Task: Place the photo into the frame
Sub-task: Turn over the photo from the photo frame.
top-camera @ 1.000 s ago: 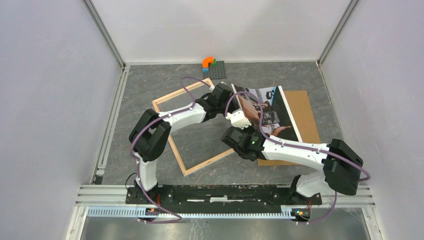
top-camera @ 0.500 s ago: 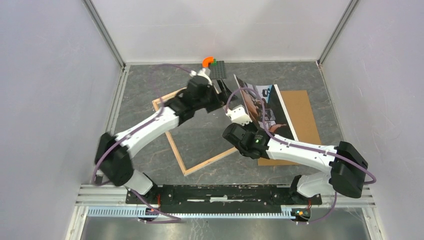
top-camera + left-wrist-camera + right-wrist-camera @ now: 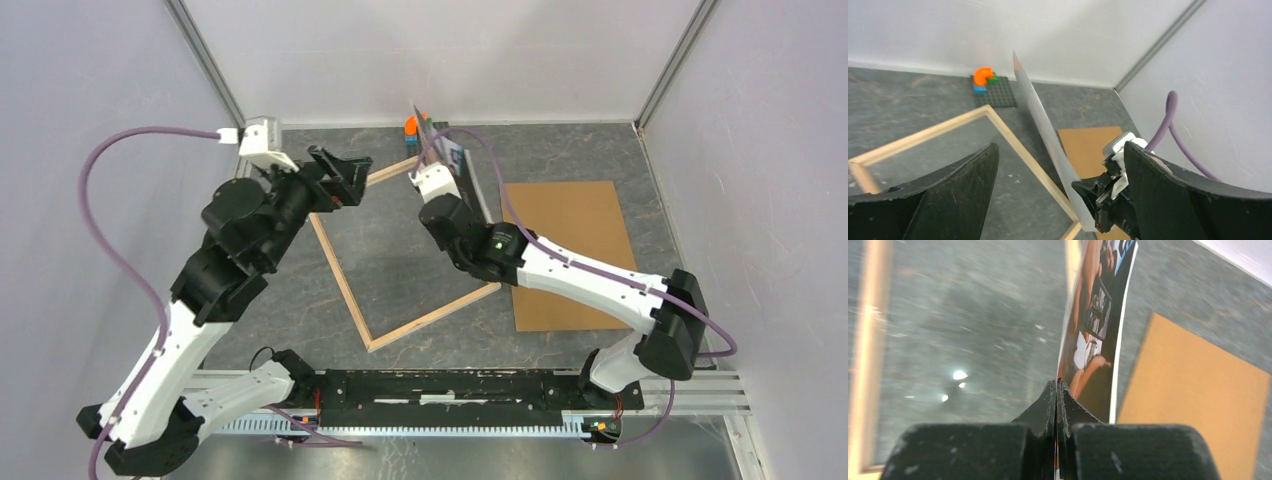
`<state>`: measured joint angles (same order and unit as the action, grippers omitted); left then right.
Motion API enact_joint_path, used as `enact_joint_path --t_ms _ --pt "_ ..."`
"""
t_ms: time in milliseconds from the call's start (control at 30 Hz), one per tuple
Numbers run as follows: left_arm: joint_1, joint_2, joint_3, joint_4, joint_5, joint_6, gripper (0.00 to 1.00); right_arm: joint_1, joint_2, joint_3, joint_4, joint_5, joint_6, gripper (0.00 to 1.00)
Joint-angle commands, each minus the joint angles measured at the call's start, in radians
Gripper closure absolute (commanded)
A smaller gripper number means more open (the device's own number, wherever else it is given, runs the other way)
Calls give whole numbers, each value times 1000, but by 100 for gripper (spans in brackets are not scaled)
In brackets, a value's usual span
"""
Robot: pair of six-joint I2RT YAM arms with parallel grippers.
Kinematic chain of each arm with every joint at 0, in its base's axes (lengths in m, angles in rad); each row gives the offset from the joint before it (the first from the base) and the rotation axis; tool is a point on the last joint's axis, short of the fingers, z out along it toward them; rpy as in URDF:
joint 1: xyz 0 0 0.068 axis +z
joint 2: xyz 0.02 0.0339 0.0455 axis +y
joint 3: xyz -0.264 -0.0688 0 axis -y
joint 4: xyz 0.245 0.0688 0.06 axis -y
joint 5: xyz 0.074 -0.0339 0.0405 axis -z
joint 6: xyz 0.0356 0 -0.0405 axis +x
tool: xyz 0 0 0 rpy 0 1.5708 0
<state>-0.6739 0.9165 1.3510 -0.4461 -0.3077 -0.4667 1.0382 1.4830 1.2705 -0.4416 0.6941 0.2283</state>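
The photo [image 3: 443, 148] stands almost on edge above the frame's far corner. Its dark printed side with a white margin [image 3: 1093, 315] shows in the right wrist view, and its pale back [image 3: 1048, 135] in the left wrist view. My right gripper [image 3: 432, 160] [image 3: 1056, 390] is shut on the photo's upper edge. The pale wood frame [image 3: 345, 290] lies flat on the grey table, with bare table inside it. Raised to the left of the photo, my left gripper [image 3: 345, 175] [image 3: 1060, 146] is open and holds nothing.
A brown backing board [image 3: 570, 250] lies flat to the right of the frame. A dark brick plate with an orange piece [image 3: 412, 125] sits by the back wall. White walls close in the table on three sides.
My left gripper opened, let go of the photo and swung up and to the left. My right gripper shut on the photo and carried it toward the back, tipping it on edge.
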Motion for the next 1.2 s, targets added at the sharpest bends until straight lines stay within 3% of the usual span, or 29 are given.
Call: enact_joint_path --t_ms 0,300,400,633,833,1167 --pt "0 -61 -11 -24 -132 132 0 23 68 214 43 -222 -31 100" --pt "0 -157 28 -34 -169 180 0 -5 140 487 135 -638 85 100" --pt "0 -177 32 -32 -190 202 0 -107 102 357 337 -857 250 100" --pt "0 -206 -10 -24 -235 250 0 -363 129 -29 725 -1143 540 100" --pt "0 -182 -89 17 -257 310 0 -484 184 -285 870 -1189 595 100" --pt "1 -99 -197 71 -234 373 0 -547 195 -418 842 -1121 517 100"
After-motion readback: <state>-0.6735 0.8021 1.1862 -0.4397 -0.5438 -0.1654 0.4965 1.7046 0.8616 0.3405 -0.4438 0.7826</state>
